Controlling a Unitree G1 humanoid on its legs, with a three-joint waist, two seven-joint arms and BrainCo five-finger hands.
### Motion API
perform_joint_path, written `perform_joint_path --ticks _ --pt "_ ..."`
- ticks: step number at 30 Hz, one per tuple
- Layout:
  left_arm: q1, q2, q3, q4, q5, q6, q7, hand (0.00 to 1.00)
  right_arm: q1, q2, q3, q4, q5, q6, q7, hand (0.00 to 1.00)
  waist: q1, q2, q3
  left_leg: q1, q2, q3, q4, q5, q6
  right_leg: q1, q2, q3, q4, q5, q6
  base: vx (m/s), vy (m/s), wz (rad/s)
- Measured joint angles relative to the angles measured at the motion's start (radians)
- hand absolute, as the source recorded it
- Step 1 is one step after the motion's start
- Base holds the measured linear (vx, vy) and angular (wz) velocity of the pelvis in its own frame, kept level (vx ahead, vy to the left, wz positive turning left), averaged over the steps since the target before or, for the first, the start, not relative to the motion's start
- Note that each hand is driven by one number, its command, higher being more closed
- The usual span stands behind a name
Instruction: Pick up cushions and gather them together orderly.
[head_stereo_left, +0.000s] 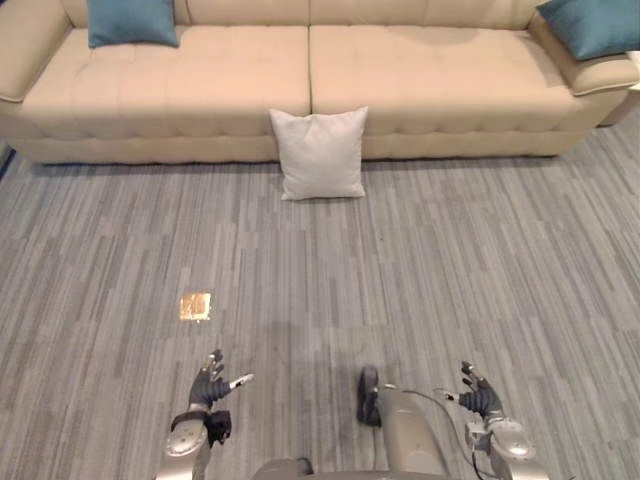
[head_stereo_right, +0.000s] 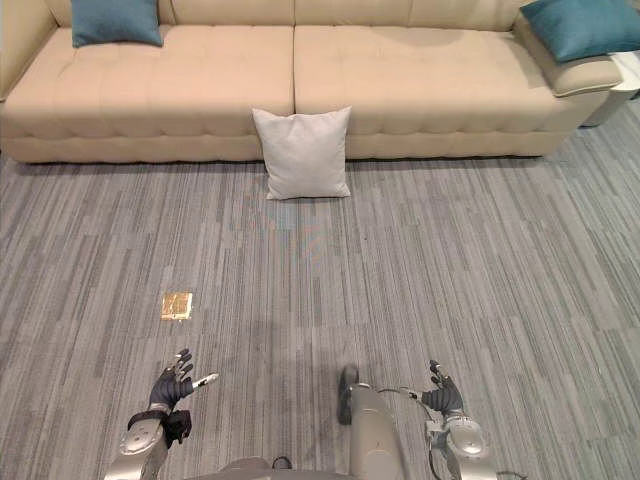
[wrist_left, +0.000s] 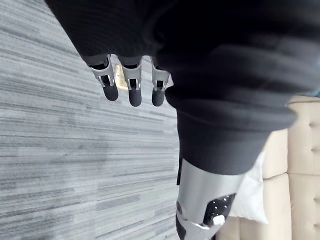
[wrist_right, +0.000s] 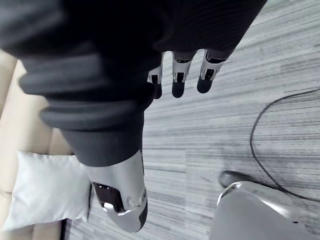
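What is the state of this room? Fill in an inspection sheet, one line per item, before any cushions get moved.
Surface: grey striped floor, bare between the robot and the sofa.
Job's things: white cushion upright on the floor against the sofa's front; left blue cushion on the seat at the sofa's left end; right blue cushion on the right armrest. The three are far apart.
Clutter: small gold square plate set in the floor.
Hands: left hand and right hand open, low and near the robot, holding nothing.
Cables: nothing seen by the cushions or sofa.
Surroundings: long beige sofa across the far side.
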Motion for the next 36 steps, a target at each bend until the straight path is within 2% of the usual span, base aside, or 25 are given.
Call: perform_joint_path --ticks 1,3,5,6,8,11,13,14,15,16,17,18,19,20,22,24,27,28,29,30,31,32,33,35,36 --pt "0.0 -0.001 0.0 0.001 0.0 0.0 -0.001 0.0 -0.005 0.0 0.003 -0.006 0.0 -0.001 0.0 0.0 0.003 0.003 0.001 -0.041 0.018 -0.001 0.106 0.038 -0.019 0.021 0.007 -0.006 0.007 -0.036 -0.004 0.63 -0.288 0.18" --pt "0.006 -0.012 0.005 0.008 0.001 -0.001 0.0 0.0 -0.004 -0.001 0.014 -0.011 0.001 -0.002 0.0 0.0 0.01 0.014 0.012 -0.171 0.09 -0.001 0.454 0.189 0.003 0.139 0.045 -0.019 -0.059 -0.078 -0.017 0.62 -0.275 0.03" --pt "0.011 -0.02 0.005 0.017 0.001 -0.002 -0.002 0.0 0.001 0.008 0.029 -0.018 0.006 -0.013 -0.004 0.0 0.041 0.003 0.027 -0.319 0.185 0.043 0.84 0.157 0.085 0.338 0.1 -0.007 -0.182 -0.095 -0.04 0.67 -0.231 -0.21" --pt "0.011 -0.023 0.005 0.015 0.001 -0.003 -0.002 0.0 0.003 0.012 0.031 -0.025 0.011 -0.017 -0.005 0.0 0.053 -0.004 0.031 -0.352 0.189 0.06 0.871 0.146 0.103 0.383 0.102 -0.001 -0.212 -0.098 -0.042 0.52 -0.123 -0.2" --pt "0.01 -0.033 0.004 0.012 0.0 -0.005 -0.002 0.0 0.005 0.019 0.031 -0.049 0.023 -0.025 -0.008 0.0 0.067 -0.026 0.031 -0.467 0.182 0.112 0.844 0.112 0.126 0.493 0.101 0.02 -0.305 -0.106 -0.031 0.45 -0.073 -0.17" --pt "0.006 -0.035 0.003 0.012 0.001 -0.004 -0.002 0.0 -0.013 0.016 0.026 -0.052 0.043 -0.033 -0.01 0.0 0.093 -0.041 0.04 -0.616 0.094 0.119 0.507 0.109 0.123 0.599 0.071 0.055 -0.391 -0.129 0.002 0.51 0.034 -0.36" --pt "0.022 -0.041 0.002 0.013 0.001 -0.004 -0.001 0.0 -0.013 0.011 0.004 -0.016 0.042 -0.034 -0.021 0.0 0.12 -0.023 0.029 -0.63 0.015 0.053 0.097 0.187 0.052 0.672 0.057 0.096 -0.45 -0.161 0.046 0.54 0.144 -0.64" --pt "0.03 -0.04 0.003 0.014 0.001 -0.004 0.0 0.0 -0.013 0.007 0.004 -0.01 0.042 -0.033 -0.022 0.0 0.124 -0.015 0.024 -0.641 0.013 0.037 0.088 0.235 0.082 0.686 0.057 0.108 -0.447 -0.187 0.061 0.55 0.254 -0.77" --pt "0.048 -0.035 0.006 0.019 0.001 -0.002 0.001 0.0 -0.009 0.012 0.004 0.007 0.04 -0.032 -0.02 0.0 0.132 -0.026 0.004 -0.657 -0.005 0.024 0.173 0.287 0.144 0.693 0.033 0.135 -0.403 -0.238 0.081 0.75 0.327 -0.47" --pt "0.044 -0.038 0.008 0.022 0.002 -0.002 0.0 0.0 0.003 0.018 0.003 0.009 0.04 -0.031 -0.021 0.0 0.131 -0.047 -0.016 -0.666 -0.033 0.033 0.228 0.234 0.19 0.66 -0.009 0.146 -0.291 -0.259 0.094 0.8 0.321 -0.28" --pt "0.04 -0.041 0.005 0.021 0.002 -0.002 0.0 0.0 0.005 0.018 0.0 0.013 0.039 -0.031 -0.019 0.0 0.124 -0.054 -0.021 -0.654 -0.041 0.043 0.235 0.215 0.197 0.629 -0.029 0.152 -0.209 -0.258 0.095 0.83 0.294 0.07" --pt "0.04 -0.043 0.002 0.024 0.002 -0.003 -0.002 0.0 0.006 0.021 0.0 0.018 0.038 -0.027 -0.019 0.0 0.108 -0.067 -0.025 -0.612 -0.072 0.054 0.239 0.176 0.214 0.566 -0.068 0.171 -0.011 -0.218 0.151 0.69 0.236 0.18" --pt "0.037 -0.04 0.003 0.029 0.002 -0.002 -0.001 0.0 0.007 0.024 -0.001 0.025 0.032 -0.024 -0.019 0.0 0.101 -0.073 -0.021 -0.546 -0.098 0.053 0.23 0.134 0.228 0.489 -0.098 0.19 0.218 -0.102 0.192 0.68 0.226 0.19" --pt "0.037 -0.037 0.002 0.033 0.002 -0.002 -0.001 0.0 0.009 0.027 -0.001 0.035 0.031 -0.024 -0.019 0.0 0.097 -0.073 -0.02 -0.502 -0.106 0.052 0.221 0.114 0.234 0.453 -0.11 0.191 0.337 -0.091 0.196 0.67 0.171 0.17" --pt "0.043 -0.029 -0.006 0.039 0.002 0.004 0.001 0.0 0.01 0.035 0.013 0.054 0.031 -0.02 -0.019 0.0 0.081 -0.058 -0.017 -0.307 -0.116 0.029 0.132 0.077 0.239 0.351 -0.116 0.135 0.53 -0.153 0.112 0.62 0.102 0.14" --pt "0.029 -0.021 -0.007 0.04 0.002 0.003 0.0 0.0 0.007 0.031 0.031 0.052 0.03 -0.021 -0.019 0.0 0.076 -0.031 -0.01 -0.182 -0.089 0.019 0.046 0.078 0.238 0.285 -0.086 0.037 0.42 -0.202 0.076 0.51 0.025 0.18" --pt "-0.002 -0.013 -0.007 0.055 0.002 0.003 0.001 0.0 -0.002 0.031 0.032 0.052 0.028 -0.023 -0.019 0.0 0.056 -0.024 -0.006 -0.103 -0.057 0.017 0.004 0.078 0.237 0.178 -0.034 0.001 0.068 -0.188 0.1 0.62 -0.069 0.4" --pt "-0.006 -0.011 -0.006 0.063 0.002 0.002 0.001 0.0 0.003 0.028 0.031 0.052 0.028 -0.023 -0.02 0.0 0.049 -0.034 -0.01 -0.071 -0.05 0.022 -0.016 0.072 0.184 0.162 -0.01 0.007 -0.126 -0.093 0.099 0.58 -0.128 0.54" --pt "-0.005 -0.005 -0.01 0.065 0.002 0.002 0.0 0.0 0.03 0.028 0.031 0.053 0.024 -0.021 -0.02 0.0 0.045 -0.054 -0.017 -0.028 -0.052 0.024 -0.024 0.04 0.118 0.163 0.014 0.038 -0.312 0.072 0.075 0.58 -0.143 0.42" --pt "0.003 0.0 -0.009 0.068 0.002 0.002 0.001 0.0 0.041 0.031 0.033 0.053 0.015 -0.02 -0.02 0.0 0.046 -0.074 -0.026 -0.005 -0.059 0.02 -0.02 0.02 0.088 0.161 0.018 0.062 -0.342 0.198 0.044 0.6 -0.179 0.21" --pt "-0.005 -0.02 -0.005 0.104 0.003 0.006 0.003 0.0 0.039 0.018 0.03 0.065 0.004 -0.014 -0.02 0.0 0.05 -0.048 -0.021 0.028 -0.031 0.008 -0.011 0.001 0.064 0.156 0.034 0.063 -0.269 0.229 0.0 0.56 -0.179 0.07" --pt "-0.003 -0.023 -0.006 0.112 0.004 0.008 0.0 0.0 0.028 0.019 0.03 0.071 0.0 -0.006 -0.02 0.0 0.052 -0.034 -0.024 0.024 -0.006 0.005 0.015 0.017 0.04 0.15 0.045 0.052 -0.233 0.199 -0.021 0.67 -0.241 0.22" --pt "-0.013 -0.039 -0.003 0.11 0.005 0.006 0.0 0.0 0.029 0.02 0.028 0.051 0.0 -0.006 -0.019 0.0 0.045 -0.025 -0.023 -0.039 0.028 -0.032 0.164 0.052 -0.008 0.174 0.053 0.028 -0.207 0.112 -0.021 0.51 -0.203 0.28" --pt "-0.016 -0.069 0.013 0.109 0.01 0.004 0.0 0.0 0.034 0.026 0.03 0.033 0.001 -0.004 -0.02 0.0 0.05 -0.018 -0.017 -0.168 0.09 -0.053 0.491 0.15 -0.027 0.252 0.074 0.014 -0.23 0.066 -0.034 0.43 -0.21 0.3" --pt "-0.012 -0.082 0.012 0.107 0.01 0.004 -0.001 0.0 0.041 0.033 0.03 0.015 0.002 -0.003 -0.021 0.0 0.06 -0.017 -0.016 -0.218 0.124 -0.045 0.628 0.146 -0.023 0.303 0.086 0.005 -0.249 0.05 -0.037 0.52 -0.214 0.13"
